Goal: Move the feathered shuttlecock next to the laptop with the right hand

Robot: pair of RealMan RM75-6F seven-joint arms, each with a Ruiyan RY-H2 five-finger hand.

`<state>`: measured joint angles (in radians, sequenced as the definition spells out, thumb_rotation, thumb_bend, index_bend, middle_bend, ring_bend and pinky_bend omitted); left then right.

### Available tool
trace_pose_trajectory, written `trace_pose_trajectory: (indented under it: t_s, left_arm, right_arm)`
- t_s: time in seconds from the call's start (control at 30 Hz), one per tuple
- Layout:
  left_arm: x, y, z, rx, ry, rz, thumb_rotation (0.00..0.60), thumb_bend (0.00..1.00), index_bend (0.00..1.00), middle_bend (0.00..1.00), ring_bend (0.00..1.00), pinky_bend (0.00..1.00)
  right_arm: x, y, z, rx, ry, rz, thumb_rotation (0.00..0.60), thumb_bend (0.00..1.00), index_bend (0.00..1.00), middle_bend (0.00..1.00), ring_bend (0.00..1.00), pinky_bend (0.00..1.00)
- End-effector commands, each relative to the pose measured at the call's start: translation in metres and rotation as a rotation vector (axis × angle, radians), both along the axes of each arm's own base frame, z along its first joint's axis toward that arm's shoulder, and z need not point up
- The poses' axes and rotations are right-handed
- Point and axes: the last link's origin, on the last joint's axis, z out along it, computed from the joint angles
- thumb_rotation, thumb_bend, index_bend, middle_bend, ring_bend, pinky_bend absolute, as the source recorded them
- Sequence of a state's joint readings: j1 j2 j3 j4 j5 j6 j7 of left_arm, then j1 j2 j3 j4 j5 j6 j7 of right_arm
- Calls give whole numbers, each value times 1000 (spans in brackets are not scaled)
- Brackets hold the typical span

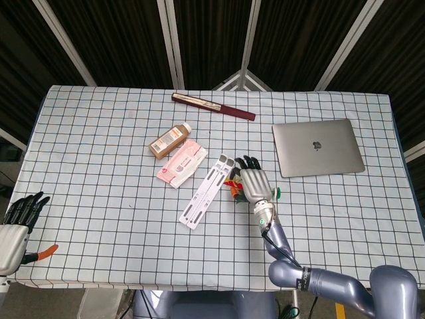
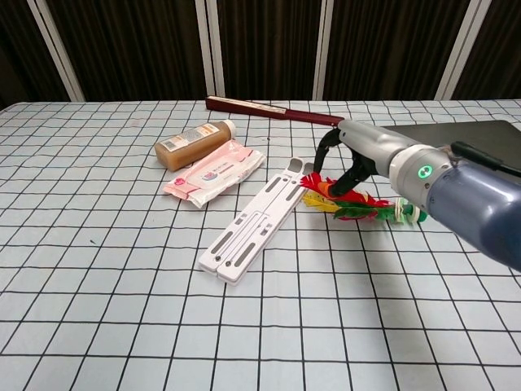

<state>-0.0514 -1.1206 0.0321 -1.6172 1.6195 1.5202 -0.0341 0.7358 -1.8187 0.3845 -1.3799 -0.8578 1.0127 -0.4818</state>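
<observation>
The feathered shuttlecock lies on the checked tablecloth, its red, yellow and green feathers pointing left and its white-green base to the right. My right hand hovers directly over it with fingers spread and curved down; in the chest view the right hand has its orange thumb tip at the feathers, with no clear grip. In the head view the hand hides most of the shuttlecock. The closed grey laptop lies to the right and further back. My left hand rests empty at the table's near left corner.
A white folding stand lies just left of the shuttlecock. Further left are a pink wipes pack and a brown bottle on its side. A dark red folded fan lies at the back. Bare cloth lies in front of the laptop.
</observation>
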Motion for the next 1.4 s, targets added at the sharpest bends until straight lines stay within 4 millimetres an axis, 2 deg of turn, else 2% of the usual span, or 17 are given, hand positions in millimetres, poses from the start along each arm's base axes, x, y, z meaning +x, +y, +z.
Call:
trace_pose_trajectory:
  t_s: [0.03,0.33,0.57,0.73,0.93,1.17,1.4]
  left_arm:
    - [0,0,0,-2,-2,-2,600,0,0,0,0,0]
    - [2,2,-2,-10,-7,-7,600,0,0,0,0,0]
    - [2,2,-3,-16,-6,-7,600,0,0,0,0,0]
    - [2,2,-3,-15,-5,-5,600,0,0,0,0,0]
    - [3,1,-3,-8,2,-12,600,0,0,0,0,0]
    - [5,-2,-5,3,15,-27,600,0,0,0,0,0]
    - [5,-3,-7,13,25,-27,600,0,0,0,0,0]
  right_arm:
    - [-1,-1,-6,6,-1,-10,600,474,495,175,0,0]
    - [-3,5,-9,16,-25,-22,600,584,627,230,0,0]
    - [10,12,0,6,-56,10,600,586,634,232,0,0]
    - [21,10,29,-65,-62,55,600,586,634,233,0,0]
    - [18,14,76,-145,-66,52,600,586,634,233,0,0]
    - [-4,19,112,-235,-84,26,600,585,634,234,0,0]
    - [-32,28,137,-300,-131,-4,600,586,634,233,0,0]
